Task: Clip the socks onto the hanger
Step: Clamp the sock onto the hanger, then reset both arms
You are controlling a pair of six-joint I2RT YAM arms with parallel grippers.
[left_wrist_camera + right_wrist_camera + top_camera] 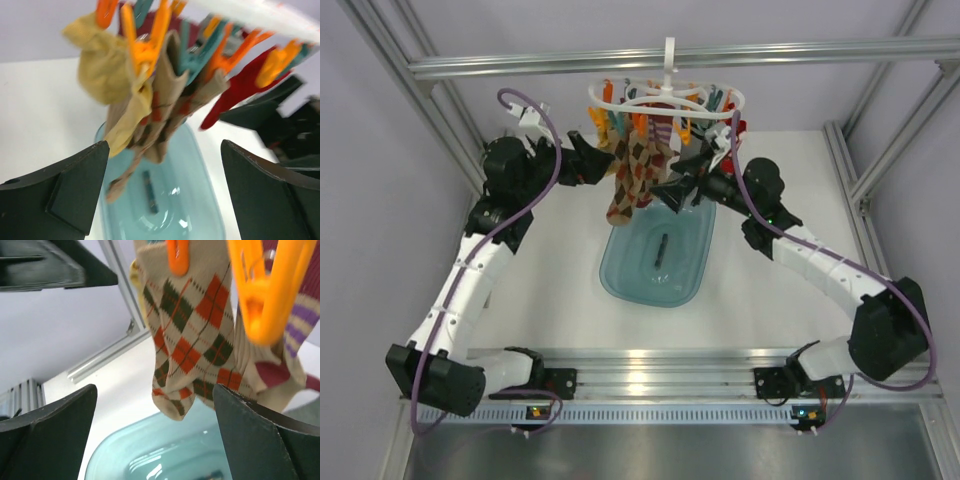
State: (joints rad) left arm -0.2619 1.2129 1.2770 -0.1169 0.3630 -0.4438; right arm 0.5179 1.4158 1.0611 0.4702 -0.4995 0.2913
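The white round hanger [665, 98] hangs by its hook from the aluminium bar, with orange and coloured clips below its rings. Several socks hang clipped from it: argyle socks [635, 170] [192, 335], a tan sock [102, 67], a red sock [240, 90] and a striped sock [287, 355]. My left gripper [605, 163] [165, 195] is open and empty just left of the hanging socks. My right gripper [677, 188] [155, 440] is open and empty just right of them, level with the argyle sock's foot.
A translucent blue tray [620, 270] lies on the white table under the hanger, with a small dark item [661, 250] inside. The aluminium frame bar [520, 65] crosses the top; frame posts stand at both sides.
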